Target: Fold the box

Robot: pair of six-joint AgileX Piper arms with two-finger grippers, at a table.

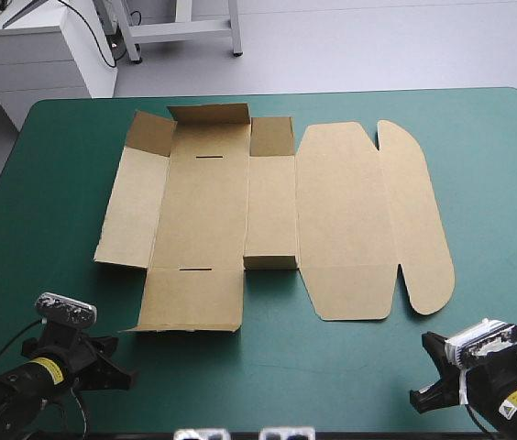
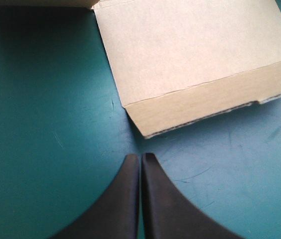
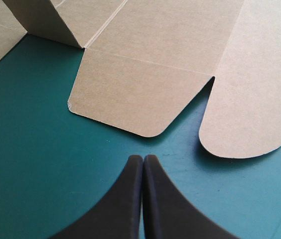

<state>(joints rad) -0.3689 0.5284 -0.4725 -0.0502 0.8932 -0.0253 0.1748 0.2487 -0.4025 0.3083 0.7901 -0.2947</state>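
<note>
i see the box (image 1: 268, 215) lying opened out as a brown sheet in the middle of the table (image 1: 478, 137), its long axis running left to right. its rounded end flap (image 1: 414, 215) points right. at the left end the small far flaps stand partly raised. a small near flap in the middle also stands up.

both arms sit at the near edge, well apart from each other, one toward each near corner. the left gripper (image 1: 116, 367) is clenched on nothing, its black fingers meeting in one point. in its wrist view the near left flap (image 2: 195, 64) lies just ahead of the tips, not touching, its near strip bent along a crease. the right gripper (image 3: 143, 158) is clenched and empty too. just ahead of it lies the tapered near flap (image 3: 140, 94), with the rounded end flap beside that on the right. a strip of teal-green cover separates the fingertips from the board.

bare cover runs along the near side, and there is open room left and right of the sheet. the far flaps come close to the table's far edge.
</note>
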